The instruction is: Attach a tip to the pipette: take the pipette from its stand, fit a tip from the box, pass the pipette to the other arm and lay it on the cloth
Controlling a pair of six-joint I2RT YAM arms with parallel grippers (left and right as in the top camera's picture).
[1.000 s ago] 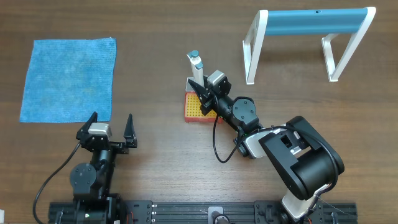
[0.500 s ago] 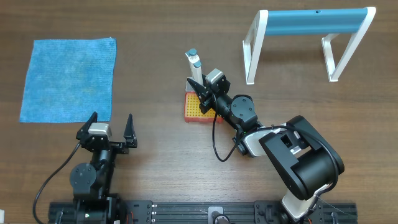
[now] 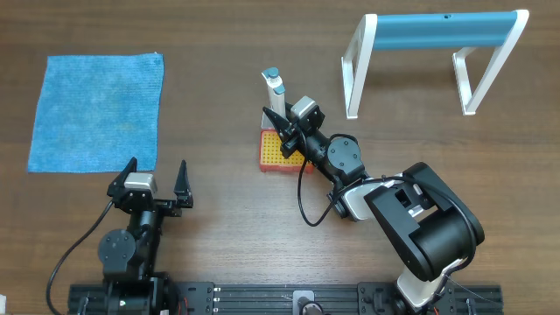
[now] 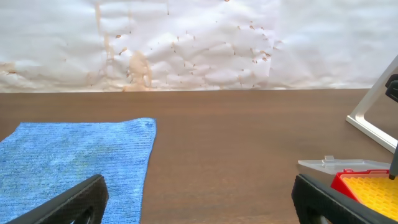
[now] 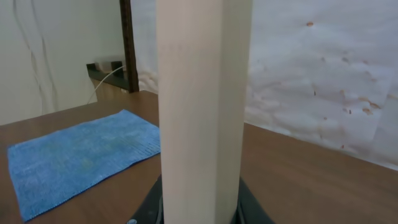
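Observation:
My right gripper [image 3: 282,118] is shut on the cream pipette [image 3: 275,90], which stands upright with its blue-grey cap uppermost. It hangs above the far end of the red and yellow tip box [image 3: 278,153] in the middle of the table. In the right wrist view the pipette body [image 5: 202,112] rises straight up between the dark jaws. The blue cloth [image 3: 96,112] lies flat at the far left. My left gripper [image 3: 157,179] stands open near the front edge, just in front of the cloth, holding nothing. From the left wrist view I see the cloth [image 4: 68,168] and the tip box [image 4: 373,186].
The white stand with a blue top bar [image 3: 437,31] is at the far right, and one white leg [image 4: 373,118] of it is seen from the left wrist. A clear lid [image 4: 336,164] lies beside the tip box. Bare wood lies between cloth and box.
The right gripper and the pipette have stayed in nearly the same place. The left arm has not moved.

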